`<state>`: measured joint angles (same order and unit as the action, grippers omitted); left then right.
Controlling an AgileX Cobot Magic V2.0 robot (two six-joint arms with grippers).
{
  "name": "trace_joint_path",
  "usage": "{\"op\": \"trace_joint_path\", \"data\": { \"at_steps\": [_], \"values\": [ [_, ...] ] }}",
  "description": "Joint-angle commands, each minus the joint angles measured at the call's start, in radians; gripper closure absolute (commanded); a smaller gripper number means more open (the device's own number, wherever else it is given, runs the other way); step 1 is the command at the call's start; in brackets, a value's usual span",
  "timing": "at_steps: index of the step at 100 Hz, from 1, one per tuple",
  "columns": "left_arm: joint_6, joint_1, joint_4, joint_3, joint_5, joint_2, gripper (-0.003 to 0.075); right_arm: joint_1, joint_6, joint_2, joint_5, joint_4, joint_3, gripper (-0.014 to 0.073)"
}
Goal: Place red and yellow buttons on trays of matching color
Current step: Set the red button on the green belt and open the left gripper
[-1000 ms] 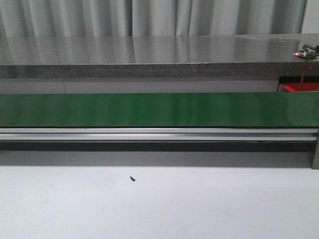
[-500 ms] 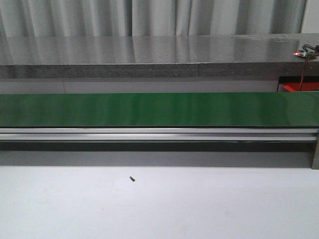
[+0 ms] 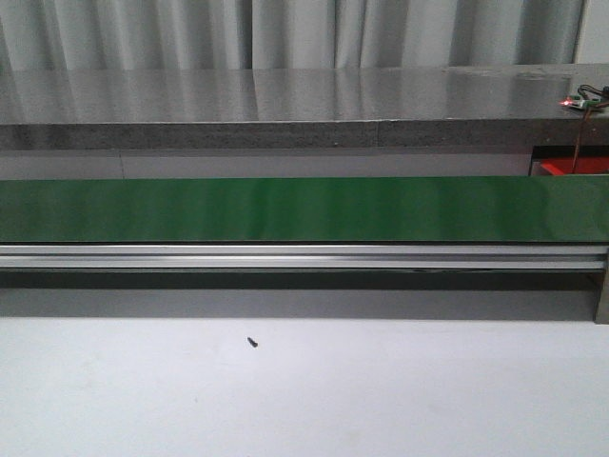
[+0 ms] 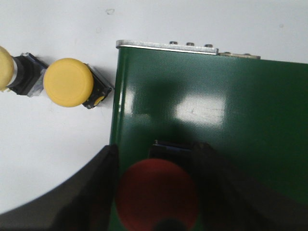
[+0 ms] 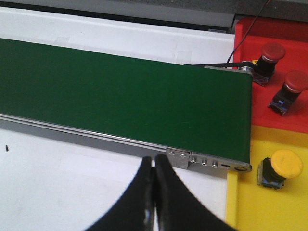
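In the left wrist view a red button sits between my left gripper's dark fingers, which stand open on both sides of its cap above the end of the green belt. Two yellow buttons lie on the white table beside the belt end. In the right wrist view my right gripper is shut on nothing, over the white table near the belt's other end. There the red tray holds two red buttons, and the yellow tray holds one yellow button. Neither arm shows in the front view.
The green belt runs across the front view on an aluminium rail. A small black screw lies on the white table in front of it. A grey counter and a corner of the red tray lie behind.
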<state>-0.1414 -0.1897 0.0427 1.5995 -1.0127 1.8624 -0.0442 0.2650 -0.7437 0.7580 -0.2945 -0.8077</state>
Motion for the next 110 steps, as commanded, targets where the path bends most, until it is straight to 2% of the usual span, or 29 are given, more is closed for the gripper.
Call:
{"op": "trace_joint_path", "data": {
  "at_steps": [1, 7, 13, 32, 54, 88, 110],
  "values": [
    [-0.010, 0.005, 0.012, 0.027, 0.026, -0.049, 0.0247, -0.001, 0.008, 0.005, -0.057, -0.019, -0.027, 0.0659],
    [-0.010, 0.005, 0.016, 0.027, 0.025, -0.049, 0.0169, -0.001, 0.008, 0.005, -0.057, -0.019, -0.027, 0.0659],
    [-0.010, 0.005, 0.021, 0.027, 0.025, -0.049, 0.0148, -0.001, 0.008, 0.005, -0.057, -0.019, -0.027, 0.0659],
    [-0.034, 0.005, 0.105, 0.031, 0.046, -0.083, 0.0152, -0.001, 0.008, 0.005, -0.057, -0.019, -0.027, 0.0659],
    [-0.034, -0.005, 0.106, 0.031, 0.092, -0.161, 0.0151, -0.001, 0.008, 0.005, -0.057, -0.019, -0.027, 0.0659],
    [0.005, -0.157, 0.106, 0.031, 0.133, -0.166, 0.0152, -0.001, 0.008, 0.005, -0.057, -0.019, -0.027, 0.0659],
    [0.091, -0.230, 0.105, 0.031, 0.191, -0.144, 0.0152, -0.001, 0.008, 0.005, -0.057, -0.019, -0.027, 0.0659]
  ]
}}
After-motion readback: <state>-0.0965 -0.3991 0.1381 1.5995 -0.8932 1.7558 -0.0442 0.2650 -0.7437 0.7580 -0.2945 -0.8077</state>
